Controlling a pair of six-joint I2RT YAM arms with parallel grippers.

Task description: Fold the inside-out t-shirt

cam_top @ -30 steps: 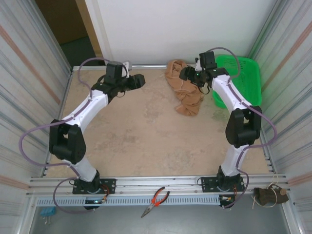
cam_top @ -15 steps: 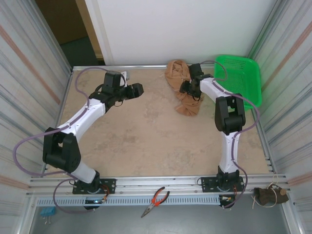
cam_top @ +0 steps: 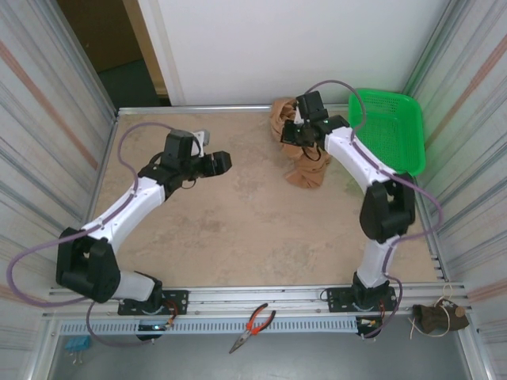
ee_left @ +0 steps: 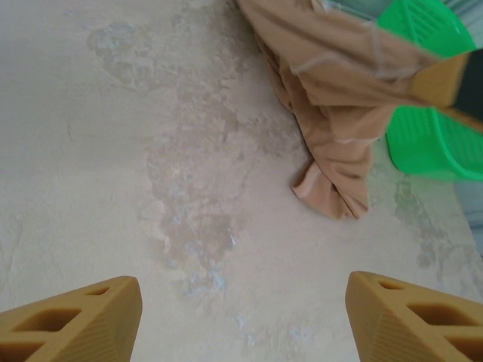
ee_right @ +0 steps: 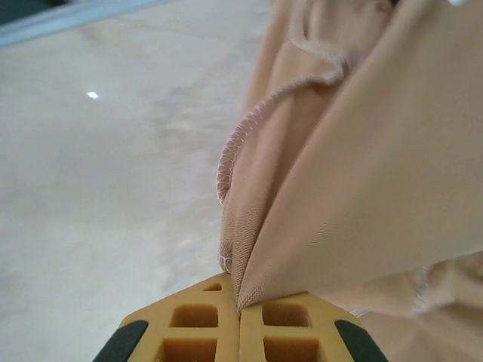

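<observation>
Inside-out t-shirt [cam_top: 306, 171] bunched on beige table [cam_top: 238, 226]; R pincer [ee_right: 240, 305] clamps it, L pincer [ee_left: 240, 290] wide.

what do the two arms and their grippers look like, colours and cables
The left arm and right arm have white links, chunky black joints and a lilac cable looping alongside each. The left gripper and right gripper carry mustard-yellow wedge-shaped fingers with ribbed faces and hollow cells; the right's show black corners.
</observation>
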